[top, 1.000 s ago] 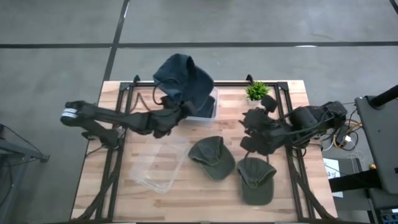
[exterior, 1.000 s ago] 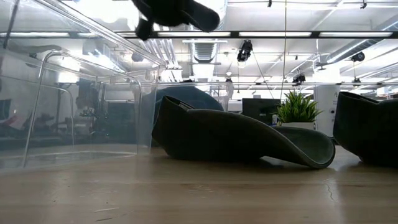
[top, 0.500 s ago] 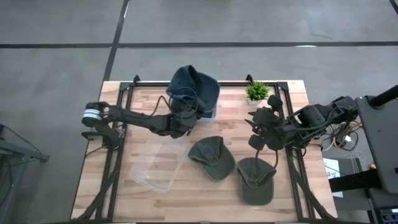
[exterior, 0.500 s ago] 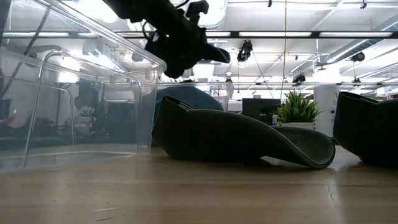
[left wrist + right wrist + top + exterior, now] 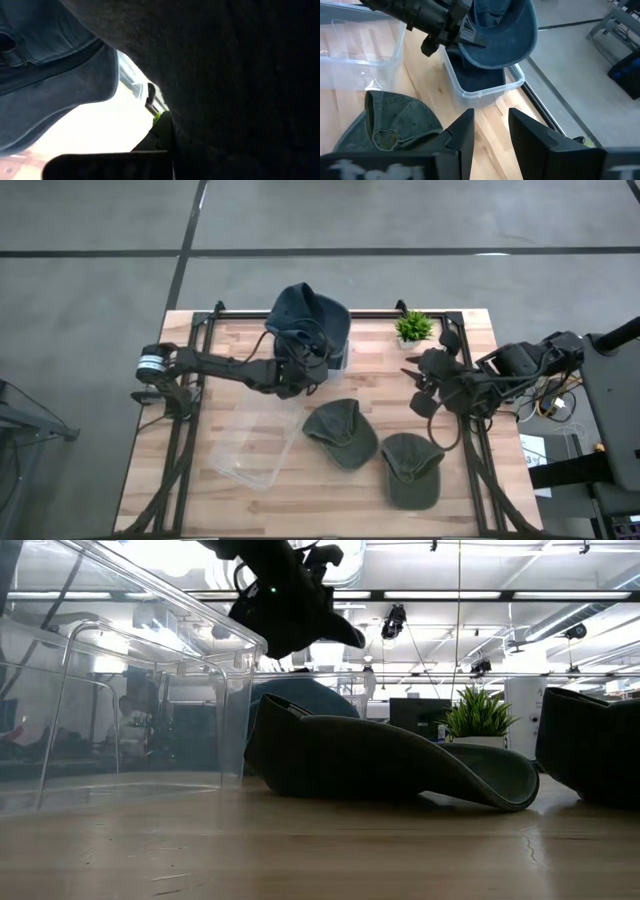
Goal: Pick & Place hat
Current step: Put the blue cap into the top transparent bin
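A blue denim hat (image 5: 308,315) is held over a small clear bin (image 5: 336,358) at the table's far edge by my left gripper (image 5: 300,366), which is shut on it. The right wrist view shows the same hat (image 5: 507,30) above the bin (image 5: 485,87), with more blue denim inside the bin. Two green caps lie on the wood, one mid-table (image 5: 341,432) and one nearer the right (image 5: 410,468). My right gripper (image 5: 490,135) is open and hovers beyond the right cap, toward the plant, touching nothing. My left gripper (image 5: 445,30) holds the denim hat by its edge on the side toward the table's left (image 5: 466,38), pinched between the fingers. It reaches in roughly level from the table's left. The hat is lifted clear and sits above the bin, its brim (image 5: 522,40) spreading away from the fingers.
A large clear container (image 5: 255,442) lies left of the caps and fills the left of the low view (image 5: 120,710). A small potted plant (image 5: 413,327) stands at the far edge beside the bin. A black frame rail (image 5: 470,450) borders the table.
My left gripper has carried the denim hat toward the table's right and lower, from left of the bin to over it. My right gripper has drawn back from the right green cap toward the far right.
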